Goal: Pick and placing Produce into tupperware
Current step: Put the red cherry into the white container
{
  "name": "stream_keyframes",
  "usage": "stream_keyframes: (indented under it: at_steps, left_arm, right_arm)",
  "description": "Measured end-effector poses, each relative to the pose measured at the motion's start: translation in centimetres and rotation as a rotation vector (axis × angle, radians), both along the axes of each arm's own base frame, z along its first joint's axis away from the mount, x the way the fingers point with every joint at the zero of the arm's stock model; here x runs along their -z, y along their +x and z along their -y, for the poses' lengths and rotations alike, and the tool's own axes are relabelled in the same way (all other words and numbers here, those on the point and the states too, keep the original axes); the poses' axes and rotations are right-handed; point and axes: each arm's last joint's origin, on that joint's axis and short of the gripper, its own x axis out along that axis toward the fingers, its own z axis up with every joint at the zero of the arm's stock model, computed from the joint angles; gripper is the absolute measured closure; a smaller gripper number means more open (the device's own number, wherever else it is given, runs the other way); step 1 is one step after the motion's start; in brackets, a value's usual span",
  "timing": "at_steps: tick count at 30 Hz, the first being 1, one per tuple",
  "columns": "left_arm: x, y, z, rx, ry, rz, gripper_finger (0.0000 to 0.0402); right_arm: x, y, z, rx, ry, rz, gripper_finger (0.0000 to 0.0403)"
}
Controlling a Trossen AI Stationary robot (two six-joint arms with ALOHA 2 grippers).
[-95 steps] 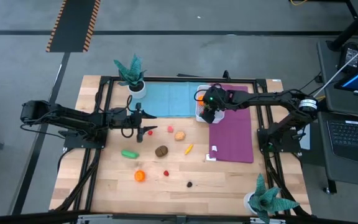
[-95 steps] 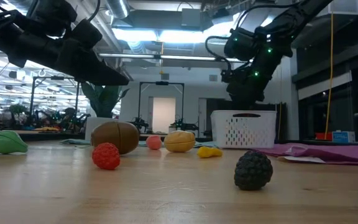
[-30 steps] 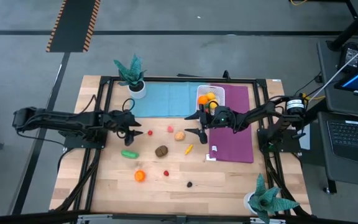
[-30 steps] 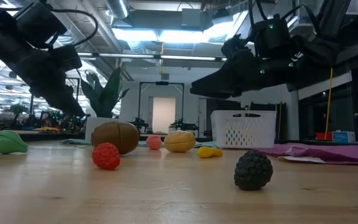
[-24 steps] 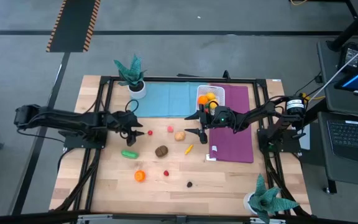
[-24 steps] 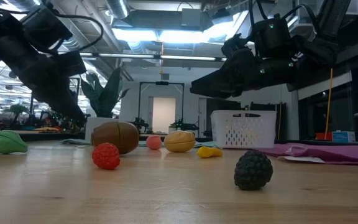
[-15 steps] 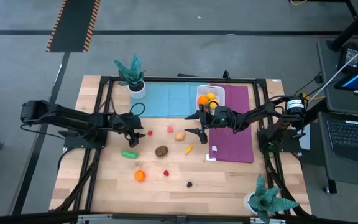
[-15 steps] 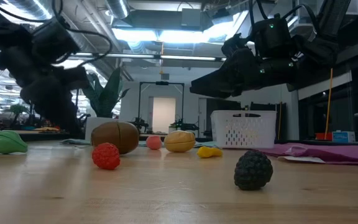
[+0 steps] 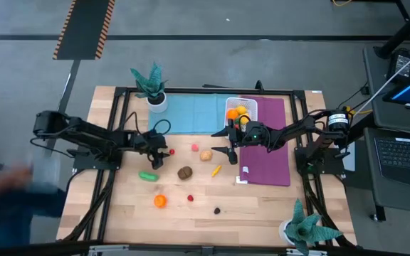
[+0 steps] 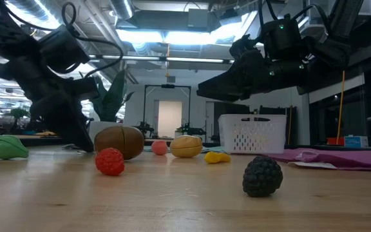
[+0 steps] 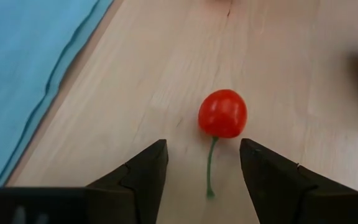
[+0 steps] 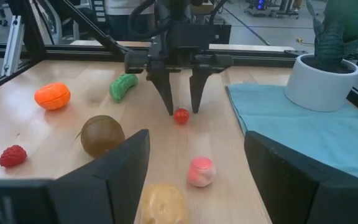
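A small red cherry point(image 11: 222, 113) with a green stem point(image 11: 210, 168) lies on the wood. My left gripper point(image 11: 204, 146) is open and slants down just short of the cherry point(image 9: 171, 151), one finger on either side of the stem, touching nothing. My left gripper point(image 12: 180, 102) also shows in the right wrist view. The white tupperware point(image 9: 253, 103) at the far middle holds orange and yellow pieces. My right gripper point(image 9: 221, 141) hangs open above the table, near the tupperware. Other produce lies loose: pink point(image 9: 195, 148), tan point(image 9: 206, 154), brown point(image 9: 185, 172), yellow point(image 9: 216, 170) and green point(image 9: 148, 176) pieces.
Nearer the front edge lie an orange piece point(image 9: 160, 201), a red berry point(image 9: 190, 198) and a dark berry point(image 9: 218, 210). A blue mat point(image 9: 191, 114) and a purple mat point(image 9: 265, 153) lie at the far side. Potted plants point(image 9: 150, 85) point(image 9: 305, 227) stand at two corners. A blurred person point(image 9: 6, 192) passes left of the table.
My left gripper has come down toward the table and tipped further downward, moving a little toward the cherry, until its open fingers stand on either side of the stem. The right arm has risen a little and moved sideways. A blurred person has come in at the left.
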Motion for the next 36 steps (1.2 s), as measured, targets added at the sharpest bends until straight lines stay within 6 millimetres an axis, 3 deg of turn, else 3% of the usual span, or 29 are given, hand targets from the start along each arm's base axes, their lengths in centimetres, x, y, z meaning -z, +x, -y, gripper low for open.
stream_keyframes:
  at_steps: [26, 36]
  left_arm:
    - [1.0, 0.4, 1.4, -0.030, 0.065, -0.040, 0.0294]
    - [1.0, 0.4, 1.4, -0.091, 0.013, -0.025, 0.0395]
  right_arm:
    - [0.0, 0.0, 0.0, 0.004, 0.027, 0.000, 0.0139]
    - [0.0, 0.0, 0.0, 0.005, 0.027, 0.000, 0.0139]
